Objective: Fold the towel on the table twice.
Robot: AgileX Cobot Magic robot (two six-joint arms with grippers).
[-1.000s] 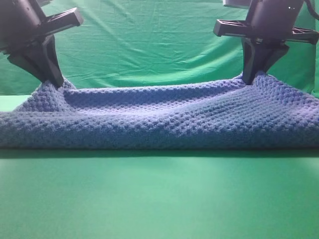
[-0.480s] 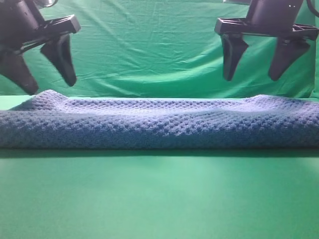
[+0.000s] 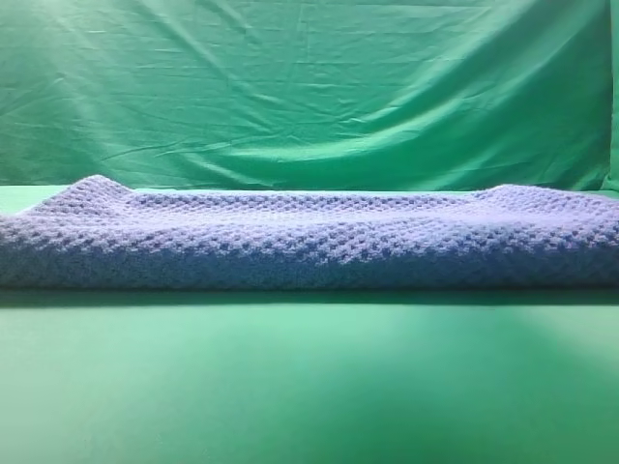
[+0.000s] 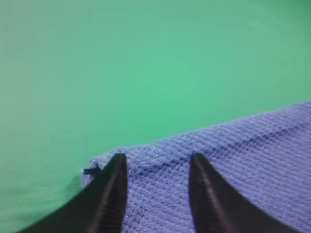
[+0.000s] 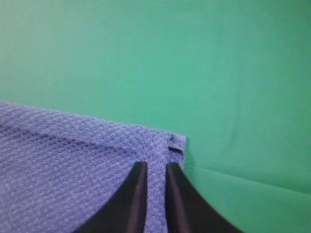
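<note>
towel (image 3: 309, 242) lying folded twice on worktop (image 3: 309, 387). left pincer (image 4: 155, 170) parted above towel's corner, gripping nothing; right pincer (image 5: 155, 170) narrowly parted, empty. risk: catching only the top layer, undoing the fold.

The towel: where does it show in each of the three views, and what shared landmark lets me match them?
Exterior high: the towel lies as a wide band across the middle, running off both side edges.
Left wrist: lower right, with one corner near the left gripper.
Right wrist: lower left, with one corner near the right gripper.
Shared landmark: the plain green table, seen around the towel in all three.
</note>
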